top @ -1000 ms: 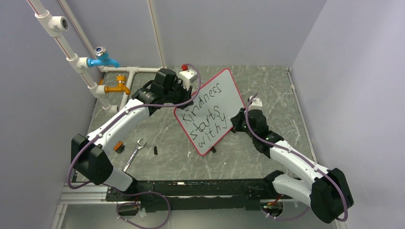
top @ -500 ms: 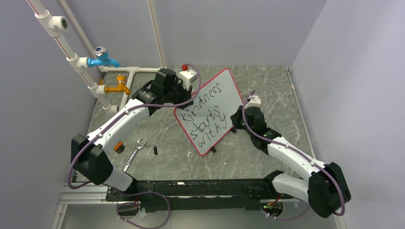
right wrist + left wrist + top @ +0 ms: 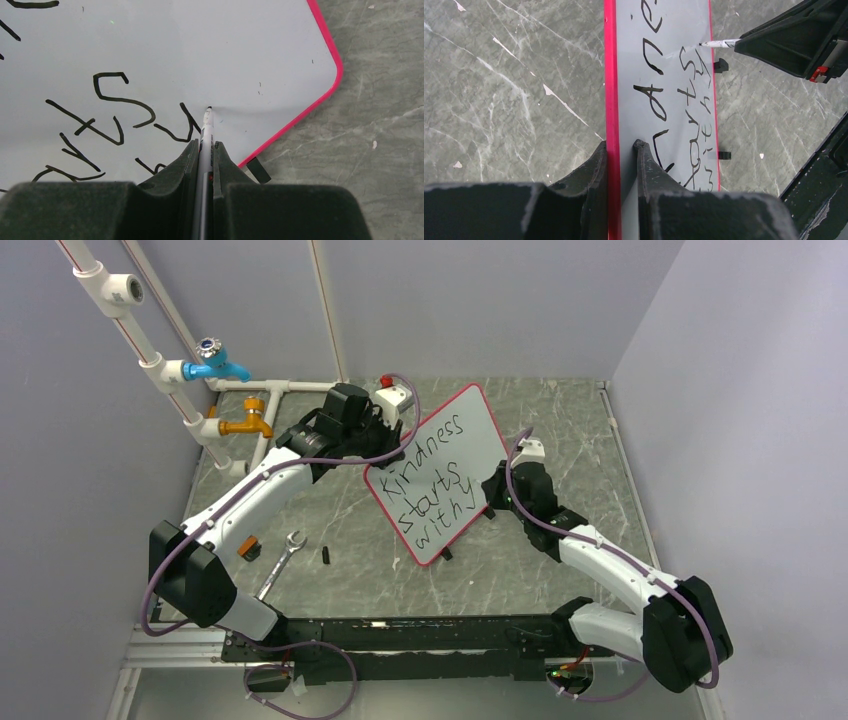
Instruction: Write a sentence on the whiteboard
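Observation:
The whiteboard (image 3: 482, 430), white with a thin red rim, stands tilted on the table's middle. Black letters (image 3: 432, 485) read "Kindness starts with y" over three lines. My left gripper (image 3: 384, 452) is shut on the board's left rim; in the left wrist view its fingers (image 3: 621, 145) pinch the red rim (image 3: 610, 75). My right gripper (image 3: 497, 492) is shut on a white marker (image 3: 206, 131). The marker's tip touches the board (image 3: 250, 55) just right of the "y". The marker also shows in the left wrist view (image 3: 721, 43).
A wrench (image 3: 283, 560), a small black piece (image 3: 326, 554) and an orange-black item (image 3: 248, 547) lie at the front left. White pipes with a blue tap (image 3: 215, 365) and a brass tap (image 3: 250, 425) run along the left. A white box (image 3: 393, 396) sits on my left arm's wrist.
My right gripper has moved slightly away from the arm bases with the marker, along the board's right part. The left gripper and the board have not moved.

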### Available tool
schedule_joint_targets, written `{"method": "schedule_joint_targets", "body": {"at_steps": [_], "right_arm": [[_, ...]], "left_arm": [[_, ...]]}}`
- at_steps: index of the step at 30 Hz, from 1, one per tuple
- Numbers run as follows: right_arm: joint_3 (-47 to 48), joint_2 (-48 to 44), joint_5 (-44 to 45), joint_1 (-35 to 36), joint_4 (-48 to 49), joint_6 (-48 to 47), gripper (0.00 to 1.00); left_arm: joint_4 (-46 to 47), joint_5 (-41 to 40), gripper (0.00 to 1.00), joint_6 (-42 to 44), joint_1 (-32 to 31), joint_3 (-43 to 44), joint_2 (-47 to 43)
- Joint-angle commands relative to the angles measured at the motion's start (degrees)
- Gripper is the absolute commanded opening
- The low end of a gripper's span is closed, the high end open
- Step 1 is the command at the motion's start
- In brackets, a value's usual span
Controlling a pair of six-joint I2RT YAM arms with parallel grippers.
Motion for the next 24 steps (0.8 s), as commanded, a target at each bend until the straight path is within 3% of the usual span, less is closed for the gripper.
{"method": "schedule_joint_targets", "body": {"at_steps": [1, 24], "right_arm": [[-0.34, -0.66, -2.38, -0.10, 3.63, 1.17, 0.00], [-3.77, -2.13, -0.20, -0.06, 1.60, 2.69, 0.00]], "left_arm": [[-8.66, -8.17, 0.00, 7.33, -0.68, -2.32, 2.06], [-8.73, -8.66, 0.00, 7.30, -0.67, -2.44, 2.02]]}}
